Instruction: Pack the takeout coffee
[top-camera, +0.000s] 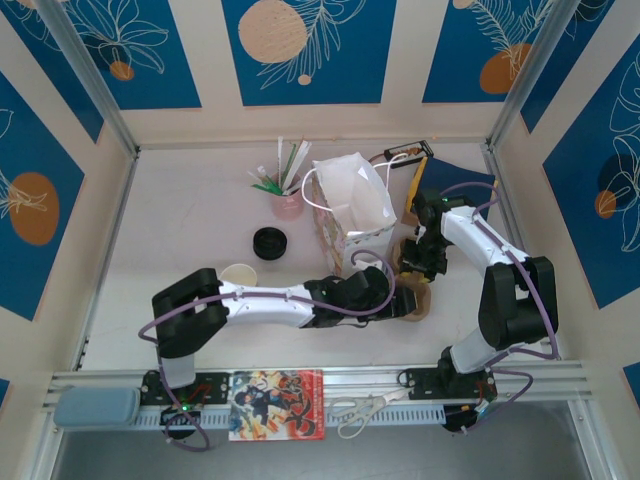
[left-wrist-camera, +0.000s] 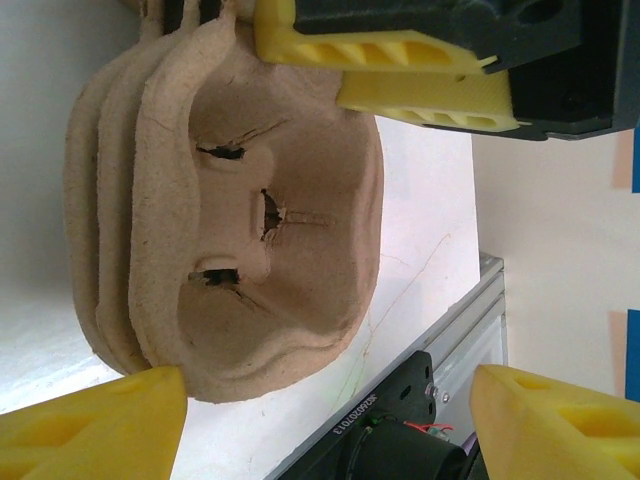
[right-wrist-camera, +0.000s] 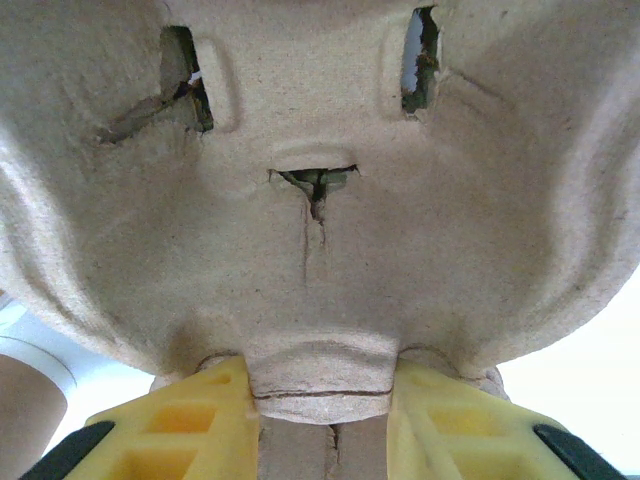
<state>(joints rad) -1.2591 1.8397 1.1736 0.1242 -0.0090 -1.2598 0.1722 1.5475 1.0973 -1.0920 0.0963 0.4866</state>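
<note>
The takeout coffee (top-camera: 238, 275), a kraft-brown cup with a pale inside, stands upright on the table beside the left arm's elbow, away from both grippers. A stack of brown pulp cup carriers (top-camera: 421, 302) lies right of the white paper bag (top-camera: 355, 205). My right gripper (right-wrist-camera: 320, 400) reaches down from above and is shut on the raised middle tab of the top cup carrier (right-wrist-camera: 320, 150). My left gripper (left-wrist-camera: 325, 420) is open wide, with the carrier stack (left-wrist-camera: 260, 200) just ahead of its left finger and nothing between the fingers. Seen from above, the left gripper (top-camera: 398, 295) sits against the stack's left side.
A black round lid (top-camera: 269, 242) lies behind the cup. A pink cup of straws (top-camera: 286, 203) stands at the back beside the open bag. A magazine (top-camera: 277, 404) and scissors (top-camera: 362, 409) rest on the near rail. Dark items (top-camera: 440, 175) lie at the back right.
</note>
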